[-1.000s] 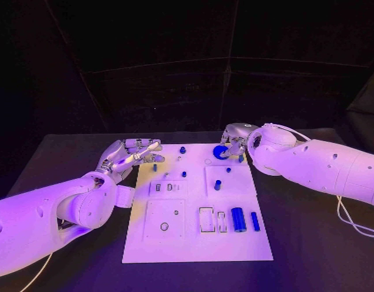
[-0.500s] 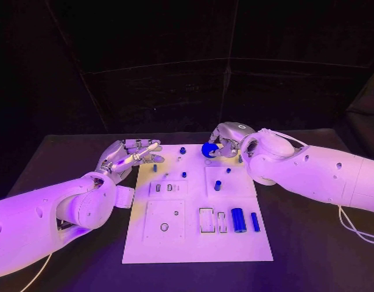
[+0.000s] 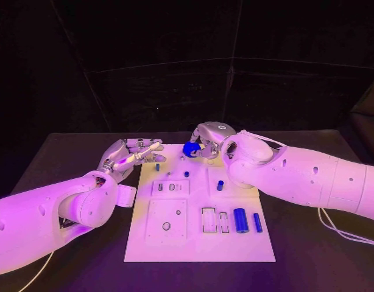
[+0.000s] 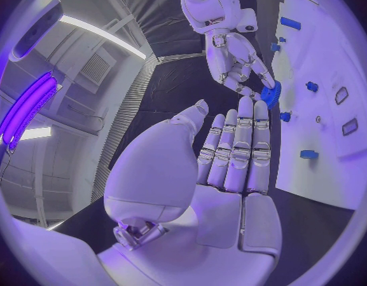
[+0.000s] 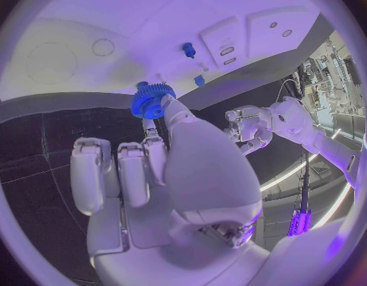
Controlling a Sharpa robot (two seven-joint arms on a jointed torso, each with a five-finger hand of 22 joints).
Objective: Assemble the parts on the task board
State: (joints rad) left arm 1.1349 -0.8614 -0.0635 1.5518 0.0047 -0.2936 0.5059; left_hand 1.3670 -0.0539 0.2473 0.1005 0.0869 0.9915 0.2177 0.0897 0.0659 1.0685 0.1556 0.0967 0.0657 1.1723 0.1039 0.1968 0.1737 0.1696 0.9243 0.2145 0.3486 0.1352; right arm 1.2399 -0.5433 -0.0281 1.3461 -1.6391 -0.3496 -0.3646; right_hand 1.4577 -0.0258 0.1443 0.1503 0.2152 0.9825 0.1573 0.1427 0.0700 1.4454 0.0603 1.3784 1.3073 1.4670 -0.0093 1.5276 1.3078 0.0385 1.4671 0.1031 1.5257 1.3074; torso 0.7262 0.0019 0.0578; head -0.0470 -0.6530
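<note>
My right hand [image 3: 208, 141] hovers over the far edge of the white task board [image 3: 196, 237] and pinches a blue gear [image 3: 191, 149] between thumb and a finger. The same gear [image 5: 151, 100] sticks out past the fingertips in the right wrist view, and the left wrist view shows the gear [image 4: 270, 95] held by the right hand [image 4: 235, 60]. My left hand [image 3: 133, 152] floats at the board's far left corner, fingers straight and together, holding nothing. Its fingers [image 4: 235, 152] point toward the gear.
A large blue cylinder [image 3: 240, 219] and a slimmer blue pin [image 3: 257, 222] lie near the board's right side. Small blue pegs [image 3: 220, 185] stand in the far half of the board. Rectangular slots [image 3: 206, 219] and a round hole [image 3: 166, 225] sit nearer me. Black table surrounds the board.
My right hand has carried the blue gear leftward along the board's far edge, toward the left hand. The left hand has stayed in place.
</note>
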